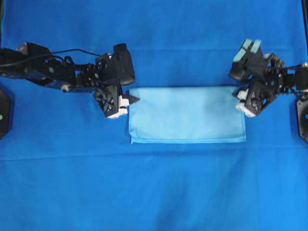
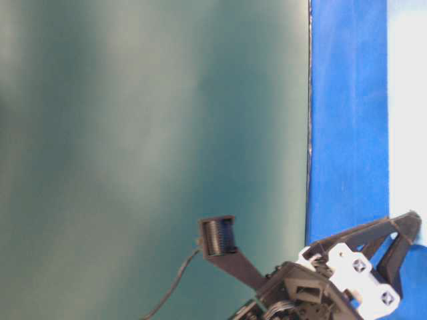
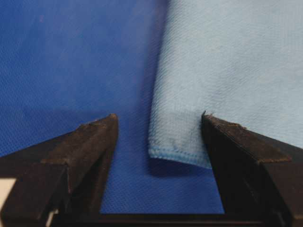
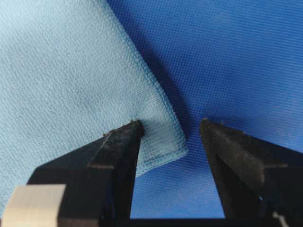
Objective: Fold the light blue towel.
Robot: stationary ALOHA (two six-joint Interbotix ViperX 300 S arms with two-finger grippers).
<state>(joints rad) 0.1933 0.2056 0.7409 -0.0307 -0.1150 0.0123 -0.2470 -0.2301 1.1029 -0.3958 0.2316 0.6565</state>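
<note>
The light blue towel (image 1: 186, 114) lies flat on the table as a wide rectangle. My left gripper (image 1: 129, 101) is down at its far left corner, open. In the left wrist view that hemmed corner (image 3: 180, 142) lies between the fingers of the left gripper (image 3: 158, 116), nearer the right finger (image 3: 236, 146). My right gripper (image 1: 242, 99) is at the far right corner, also open. In the right wrist view the corner (image 4: 165, 137) sits between the fingers of the right gripper (image 4: 171, 121), and the left finger (image 4: 113, 151) rests over the cloth.
A darker royal-blue covering (image 1: 154, 192) spreads over the whole table. Black arm bases stand at the left edge (image 1: 4, 113) and the right edge (image 1: 303, 115). The table-level view shows mostly a green wall (image 2: 147, 133).
</note>
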